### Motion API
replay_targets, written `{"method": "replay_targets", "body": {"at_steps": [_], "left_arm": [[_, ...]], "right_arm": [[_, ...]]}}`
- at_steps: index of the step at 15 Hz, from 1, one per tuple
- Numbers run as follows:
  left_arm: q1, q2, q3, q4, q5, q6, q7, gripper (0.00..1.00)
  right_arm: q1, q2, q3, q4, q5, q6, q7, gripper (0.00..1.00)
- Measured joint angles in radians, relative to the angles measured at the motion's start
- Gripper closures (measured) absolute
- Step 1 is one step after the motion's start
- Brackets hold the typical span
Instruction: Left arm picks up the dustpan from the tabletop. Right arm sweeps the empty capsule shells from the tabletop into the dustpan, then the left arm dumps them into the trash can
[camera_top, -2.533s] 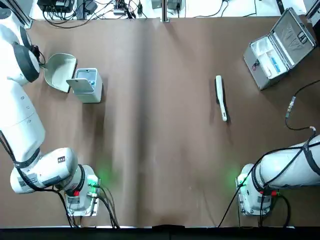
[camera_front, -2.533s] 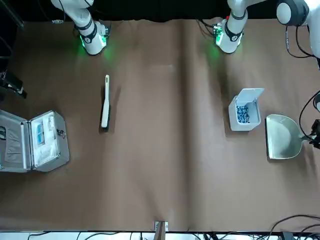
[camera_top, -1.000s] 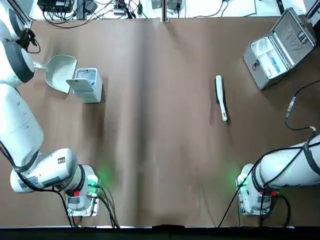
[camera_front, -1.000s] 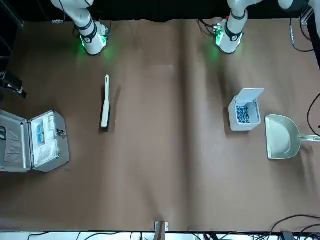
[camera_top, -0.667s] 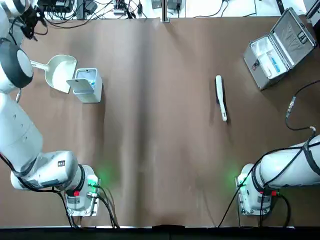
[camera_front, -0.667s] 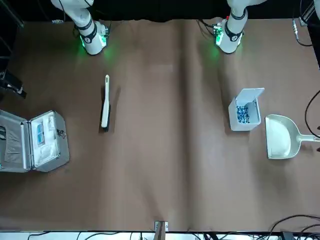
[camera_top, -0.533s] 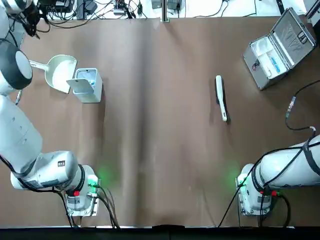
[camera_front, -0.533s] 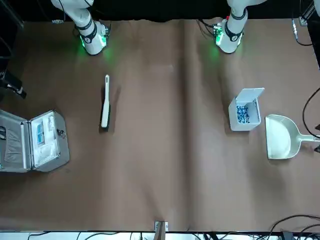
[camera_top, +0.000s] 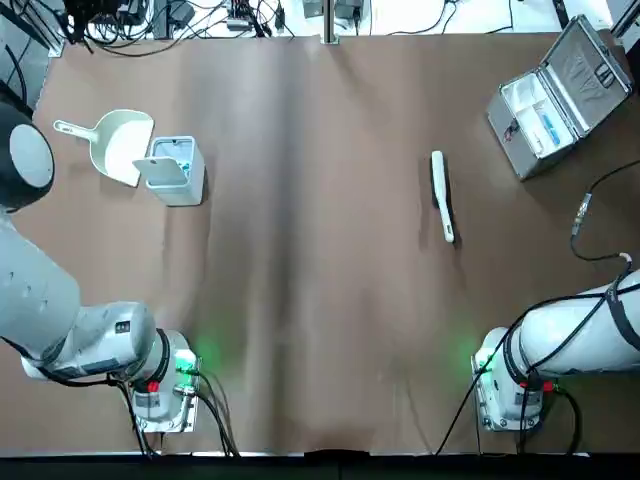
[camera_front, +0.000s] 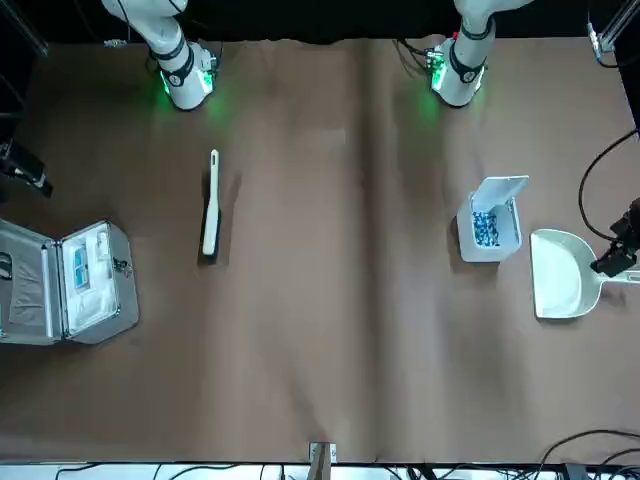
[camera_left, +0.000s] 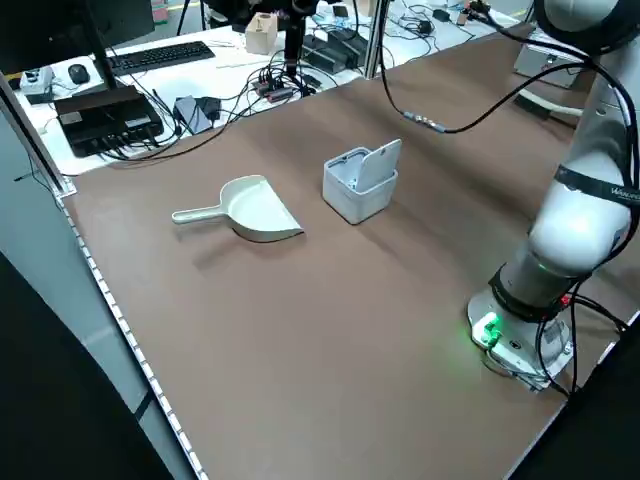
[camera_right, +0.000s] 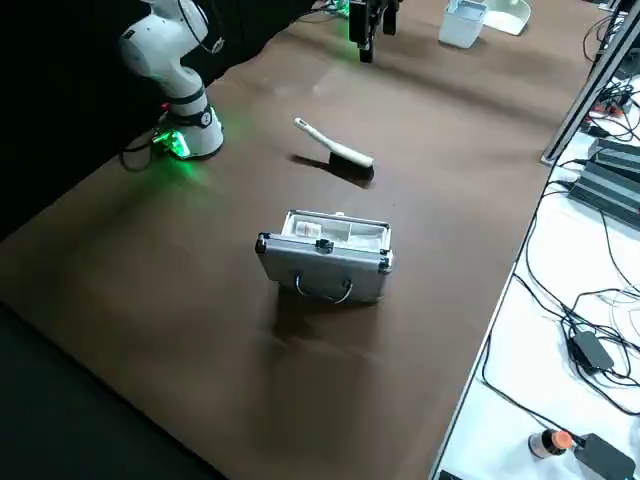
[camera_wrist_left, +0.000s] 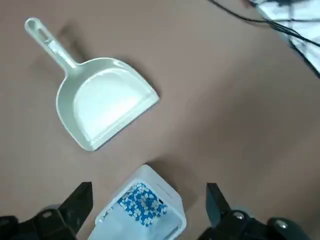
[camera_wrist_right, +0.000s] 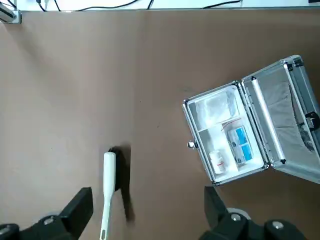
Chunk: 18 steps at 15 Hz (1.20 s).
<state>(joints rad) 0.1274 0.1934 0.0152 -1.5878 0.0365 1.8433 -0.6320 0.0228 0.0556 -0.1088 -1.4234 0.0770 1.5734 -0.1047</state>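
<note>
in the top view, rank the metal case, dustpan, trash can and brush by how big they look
1. metal case
2. dustpan and trash can, too alike to rank
3. brush, long but thin

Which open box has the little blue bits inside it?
The small grey trash can beside the dustpan is the one: its lid is flipped up and blue-and-white capsule shells fill it. The silver case holds packets and a small white bottle.

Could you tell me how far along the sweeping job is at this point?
Essentially finished: the capsule shells lie inside the trash can, and the empty dustpan rests on the tabletop beside it. Both open grippers, left and right, hold nothing. No shells show on the tabletop.
</note>
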Motion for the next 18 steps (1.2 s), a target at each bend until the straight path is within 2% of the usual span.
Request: {"method": "replay_targets", "body": {"at_steps": [6,7,9,13,18], "left_arm": [[-0.001,-0.036,-0.114,0.016,0.0,-0.016,0.216,0.0],[-0.001,-0.033,-0.147,0.016,0.0,-0.017,0.347,0.0],[-0.002,-0.034,-0.162,0.021,0.0,-0.017,0.442,0.0],[-0.003,-0.046,-0.183,0.055,0.0,-0.036,0.508,0.0],[-0.005,-0.117,-0.189,0.071,0.0,-0.185,0.63,0.0]], "right_arm": [[0.0,0.0,0.0,0.0,0.0,0.0,0.0,0.02],[0.0,0.0,0.0,0.0,0.0,0.0,-0.001,0.02],[0.0,0.0,0.0,0.0,0.0,0.0,-0.001,0.02],[0.0,0.0,0.0,0.0,0.0,0.0,-0.001,0.02],[0.0,0.0,0.0,0.0,0.0,0.0,-0.001,0.02]]}}
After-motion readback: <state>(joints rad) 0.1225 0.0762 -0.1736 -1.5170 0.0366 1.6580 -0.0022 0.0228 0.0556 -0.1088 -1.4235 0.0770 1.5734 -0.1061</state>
